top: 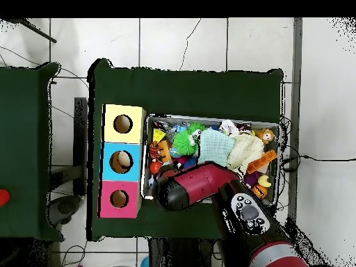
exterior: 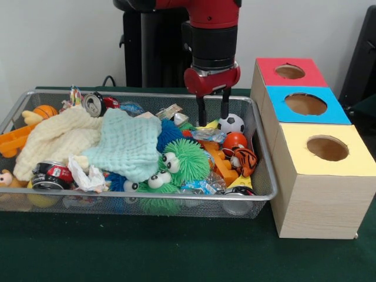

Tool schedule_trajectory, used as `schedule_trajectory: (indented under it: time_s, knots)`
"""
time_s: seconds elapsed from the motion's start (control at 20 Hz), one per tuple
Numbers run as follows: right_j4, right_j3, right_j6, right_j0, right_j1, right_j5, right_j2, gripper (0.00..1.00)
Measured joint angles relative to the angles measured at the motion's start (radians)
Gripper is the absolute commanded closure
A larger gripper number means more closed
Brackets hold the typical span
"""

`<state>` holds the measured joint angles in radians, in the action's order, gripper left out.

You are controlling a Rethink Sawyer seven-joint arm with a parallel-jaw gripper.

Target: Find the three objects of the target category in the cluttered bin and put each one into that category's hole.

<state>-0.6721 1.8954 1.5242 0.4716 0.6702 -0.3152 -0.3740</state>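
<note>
Wire mesh forms the bin (exterior: 267, 176), which sits on the green tabletop (exterior: 176, 252) and is heaped with clutter. Near its right end lie a small black-and-white soccer ball (exterior: 231, 123), an orange ball (exterior: 235, 140) just below it, and a tiger-striped toy (exterior: 244, 161) against the right wall. Toward the middle are green spiky creatures with googly eyes (exterior: 182, 161), a pale mint cloth (exterior: 130, 144) and a cream cloth (exterior: 56, 138) draped over the pile. A crushed can (exterior: 94, 104) lies at the far rim, another can (exterior: 48, 175) at the near left corner, a tiny basketball (exterior: 44, 111) and an orange plastic piece (exterior: 14, 141) at the left end.

The gripper (exterior: 212, 109) hangs over the bin's far right part, just above and left of the soccer ball, its two dark fingers (exterior: 201, 110) fully apart with nothing between them. In the overhead view the red arm (top: 198, 188) covers that corner of the bin.

Just beside the bin's right wall stand three wooden boxes in a row, each with a round hole on top: yellow box (exterior: 329, 150) nearest, blue box (exterior: 305, 104) in the middle, red box (exterior: 289, 71) farthest.
</note>
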Motion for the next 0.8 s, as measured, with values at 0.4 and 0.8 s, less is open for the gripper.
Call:
schedule_trajectory:
  time_s: [0.4,0.8]
  knots:
    - [0.0,0.0,0.0,0.046,0.0,0.0,-0.03,0.0]
    - [-0.01,-0.011,0.0,-0.001,-0.037,0.0,-0.016,0.0]
